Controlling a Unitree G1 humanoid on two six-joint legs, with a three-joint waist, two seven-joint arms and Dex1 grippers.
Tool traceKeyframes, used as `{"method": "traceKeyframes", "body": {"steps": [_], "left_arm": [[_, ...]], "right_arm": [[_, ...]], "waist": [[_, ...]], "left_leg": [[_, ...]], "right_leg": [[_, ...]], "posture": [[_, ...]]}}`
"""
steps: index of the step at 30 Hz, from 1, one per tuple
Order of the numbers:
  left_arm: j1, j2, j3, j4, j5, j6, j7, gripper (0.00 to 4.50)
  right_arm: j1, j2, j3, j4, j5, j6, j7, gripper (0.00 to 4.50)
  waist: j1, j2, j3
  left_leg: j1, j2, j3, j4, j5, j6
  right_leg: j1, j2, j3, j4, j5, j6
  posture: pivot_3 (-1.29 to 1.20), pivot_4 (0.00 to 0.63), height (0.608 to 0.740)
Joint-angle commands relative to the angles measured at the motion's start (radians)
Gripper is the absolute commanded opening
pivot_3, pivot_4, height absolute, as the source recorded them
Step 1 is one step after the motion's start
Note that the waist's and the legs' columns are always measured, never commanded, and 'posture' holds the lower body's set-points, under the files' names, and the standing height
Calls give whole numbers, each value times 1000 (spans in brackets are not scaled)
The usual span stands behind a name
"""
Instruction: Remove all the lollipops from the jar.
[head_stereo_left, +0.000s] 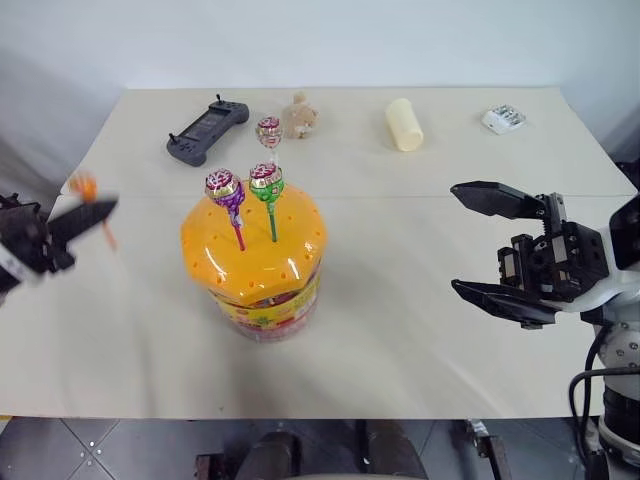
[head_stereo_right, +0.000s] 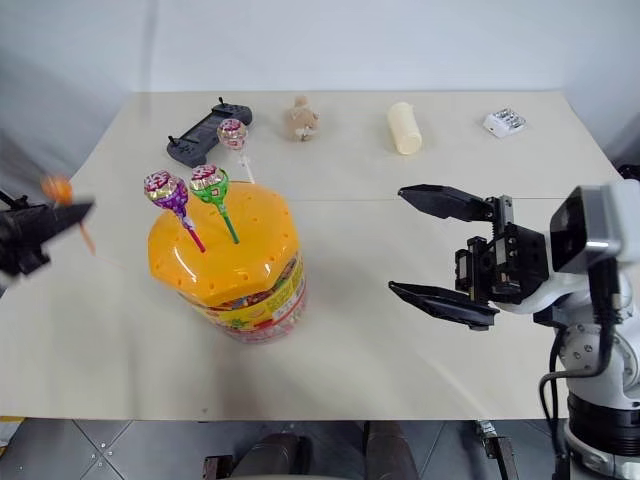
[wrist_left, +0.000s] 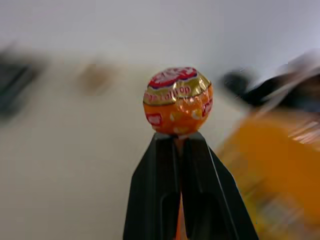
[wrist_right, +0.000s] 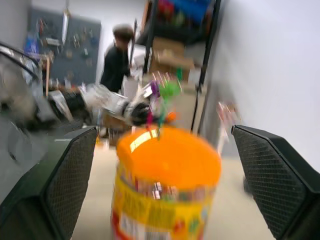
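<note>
The jar (head_stereo_left: 255, 262), a clear tub with an orange holed lid, stands mid-table. Three lollipops stand in the lid: purple (head_stereo_left: 224, 186), green (head_stereo_left: 266, 180) and pinkish-white (head_stereo_left: 268, 129) behind them. My left gripper (head_stereo_left: 97, 211) is over the left part of the table, well away from the jar, shut on the stick of an orange lollipop (wrist_left: 177, 100). The candy's head sits just above the fingertips (wrist_left: 162, 145). My right gripper (head_stereo_left: 456, 238) hovers to the right of the jar, open wide and facing it, with nothing between its fingers.
Along the table's far side lie a dark game controller (head_stereo_left: 207, 130), a small tan plush toy (head_stereo_left: 299, 116), a cream cylinder (head_stereo_left: 404, 124) and a small white packet (head_stereo_left: 503, 119). A person (wrist_right: 116, 60) stands in the background of the right wrist view.
</note>
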Motion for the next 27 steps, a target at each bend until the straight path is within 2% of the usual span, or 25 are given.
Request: {"method": "traceKeyframes", "body": {"steps": [1, 7, 12, 17, 19, 21, 24, 27], "left_arm": [[112, 7, 30, -1, 130, -43, -8, 19], [228, -84, 29, -118, 159, -11, -4, 19], [286, -114, 51, -113, 210, -45, -25, 1255], [299, -179, 156, -100, 195, -257, -192, 2616], [289, -190, 233, -100, 146, -310, -286, 2616], [280, -181, 293, -165, 54, -269, -356, 2616], [230, -179, 320, -244, 3, -269, -358, 2616], [149, -215, 306, -345, -111, -234, -321, 2616]], "right_arm": [[-18, -17, 27, 20, -47, 14, 1, 4500], [-52, -13, 96, 56, -124, 27, 2, 4500], [-103, -8, 117, 63, -116, 67, -11, 4500], [-172, 5, 115, 49, -41, 142, -33, 4500], [-214, 20, 121, 43, -3, 181, -68, 4500], [-261, 21, 153, 39, 2, 235, -93, 4500], [-322, 29, 204, 41, -7, 300, -128, 4500], [-393, 77, 246, 62, -19, 348, -200, 4500]], "waist": [[5, -3, 1], [50, -4, 1], [51, -4, 1], [37, -4, 1], [34, -4, 1], [30, -4, 1], [29, -4, 1], [28, -4, 1]], "left_leg": [[-1, 0, -1, 0, 0, 0], [-2, -1, -4, 2, 0, 0], [-2, 0, -5, 1, 0, 0], [-2, 0, -3, 1, 0, 0], [-2, 0, -3, 1, 0, 0], [-2, 1, -4, 1, 0, 0], [-2, 0, -4, 1, 0, 0], [-2, 0, -5, 1, 0, 0]], "right_leg": [[0, -1, -1, 0, 0, 0], [3, -4, 1, -7, 0, 0], [2, -3, 0, -7, 0, 0], [2, -3, -1, -8, 0, 0], [2, -3, -2, -8, 0, 0], [2, -3, -2, -8, 0, 0], [3, -4, -1, -8, 0, 0], [3, -4, -1, -8, 0, 0]], "posture": [[0, 150, 740], [0, 150, 740], [0, 150, 740], [0, 150, 740], [0, 150, 740], [0, 150, 740], [0, 150, 740], [0, 150, 740]]}}
